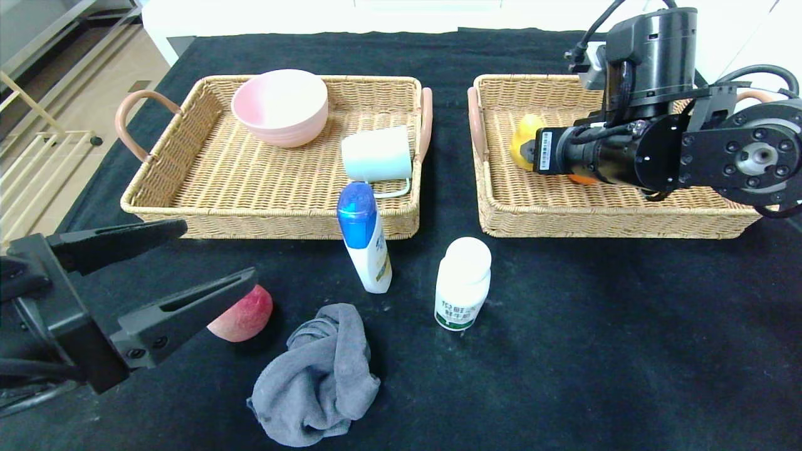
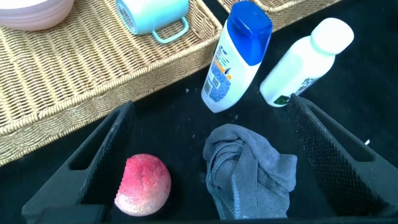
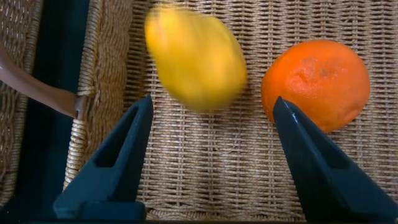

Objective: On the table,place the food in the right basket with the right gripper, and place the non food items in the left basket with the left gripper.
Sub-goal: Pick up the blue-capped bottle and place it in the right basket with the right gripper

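— Nearest the head camera, what shows?
— Black fingers of the left gripper, spread wide and holding nothing, low over the table. A pink-red peach sits on the cloth just behind the lower finger; the left wrist view shows that peach between the fingers but untouched.

— And around the peach?
— A crumpled grey cloth lies just beside it. Beyond that cloth stand a blue-capped white bottle and a small white bottle with a green-printed label, close together yet apart.

— Where is the left basket from the peach?
— Farther back – the left basket holds a pink bowl and a pale cup lying on its side.

— The other arm?
— The right gripper hangs over the right basket, well away from the peach, released and gripping nothing. On the wicker past its tips lie a yellow pear-like fruit and an orange, side by side.
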Tool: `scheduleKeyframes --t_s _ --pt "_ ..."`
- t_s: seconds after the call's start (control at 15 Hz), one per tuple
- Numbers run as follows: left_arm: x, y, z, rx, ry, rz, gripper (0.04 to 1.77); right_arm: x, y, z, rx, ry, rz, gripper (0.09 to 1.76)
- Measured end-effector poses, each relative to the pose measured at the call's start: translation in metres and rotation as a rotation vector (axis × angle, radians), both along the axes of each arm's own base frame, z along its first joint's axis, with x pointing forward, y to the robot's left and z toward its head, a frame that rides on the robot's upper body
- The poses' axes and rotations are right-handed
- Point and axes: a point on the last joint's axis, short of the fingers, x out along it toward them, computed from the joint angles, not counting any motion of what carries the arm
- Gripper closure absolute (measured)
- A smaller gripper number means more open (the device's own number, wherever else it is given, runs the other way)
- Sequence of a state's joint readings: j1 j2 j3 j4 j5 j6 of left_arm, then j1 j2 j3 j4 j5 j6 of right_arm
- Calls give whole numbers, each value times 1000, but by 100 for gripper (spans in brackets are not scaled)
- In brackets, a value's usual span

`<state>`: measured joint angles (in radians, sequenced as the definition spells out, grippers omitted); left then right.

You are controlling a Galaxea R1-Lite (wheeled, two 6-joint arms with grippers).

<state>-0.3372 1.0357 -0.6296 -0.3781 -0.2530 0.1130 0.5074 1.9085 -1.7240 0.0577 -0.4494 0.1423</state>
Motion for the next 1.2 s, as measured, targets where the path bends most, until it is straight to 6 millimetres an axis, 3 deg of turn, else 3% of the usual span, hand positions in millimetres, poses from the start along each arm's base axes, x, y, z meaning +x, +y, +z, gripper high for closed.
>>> scheduleKeyframes --t_s 0.33,0.6,1.2 --pt "1 0 -1 2 5 -1 5 -3 0 2 1 0 5 29" --pt "1 0 -1 2 7 0 5 -22 -4 -9 -19 52 47 23" --pt "5 -1 -5 9 25 1 5 -132 -55 -45 -6 130 485 17"
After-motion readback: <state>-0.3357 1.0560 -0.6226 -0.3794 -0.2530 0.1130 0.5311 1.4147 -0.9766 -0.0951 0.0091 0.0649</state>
